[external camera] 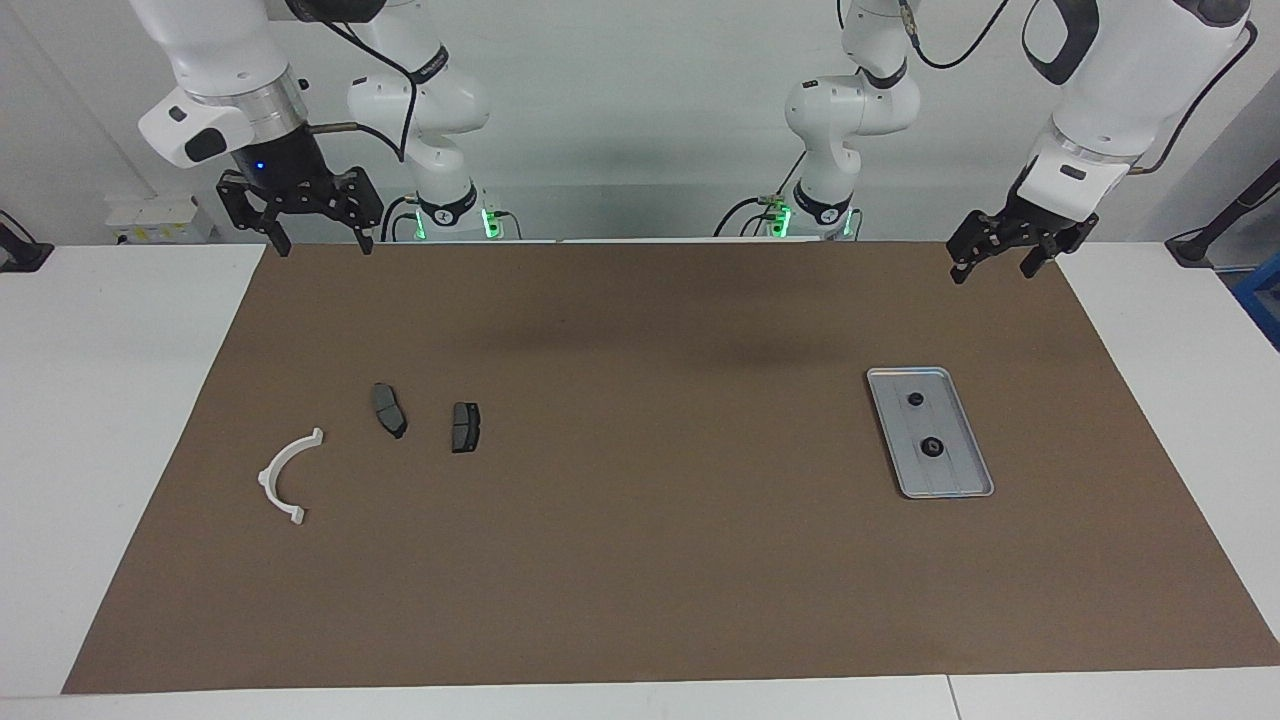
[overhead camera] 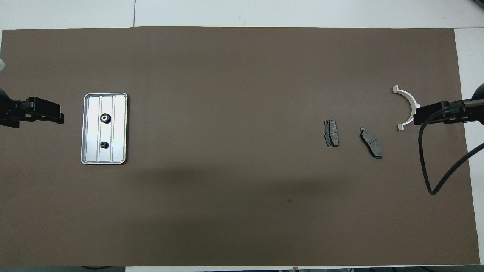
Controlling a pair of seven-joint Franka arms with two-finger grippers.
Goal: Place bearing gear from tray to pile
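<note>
left tool (external camera: 992,268): wide, empty, raised near tray (external camera: 955,480) | right tool (external camera: 318,244): wide, empty, raised | two gears (external camera: 932,447) in tray | pile (external camera: 285,485) apart

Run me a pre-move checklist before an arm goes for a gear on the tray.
1. Gears on tray: two small dark gears and, apart from each other: ok.
2. Left gripper raised, fingers open, empty: ok.
3. Right gripper raised, open, empty, waiting: ok.
4. Pile present: white arc, two brake pads: ok.
5. Which gear is the bearing gear: cannot tell.
</note>
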